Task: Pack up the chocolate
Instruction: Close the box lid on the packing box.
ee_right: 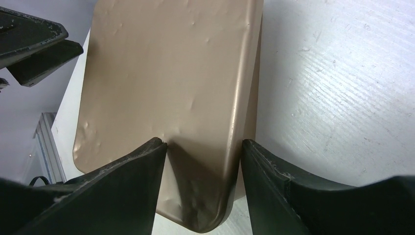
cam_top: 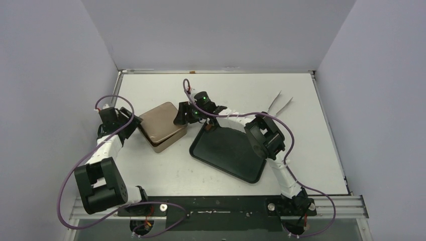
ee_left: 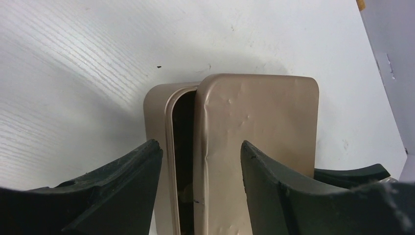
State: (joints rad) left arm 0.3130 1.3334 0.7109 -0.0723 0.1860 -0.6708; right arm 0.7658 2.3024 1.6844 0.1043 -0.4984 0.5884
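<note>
While lid (ee_left: 254, 117) sits askew on tin (ee_left: 154, 112), left gripper (ee_left: 200, 147) and right gripper (ee_right: 203, 143) straddle its edges, half open. Grip unconfirmed.

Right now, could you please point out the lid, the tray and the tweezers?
lid (ee_left: 257, 115): left wrist view, middle of its top.
tray (cam_top: 225, 150): top external view, bare floor.
tweezers (cam_top: 282, 106): top external view, right prong.

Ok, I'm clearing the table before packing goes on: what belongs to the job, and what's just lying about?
Job: tin, its lid sitting askew, left gripper and right gripper at it; chocolate not discernible.
Lying about: black tray, tweezers.
</note>
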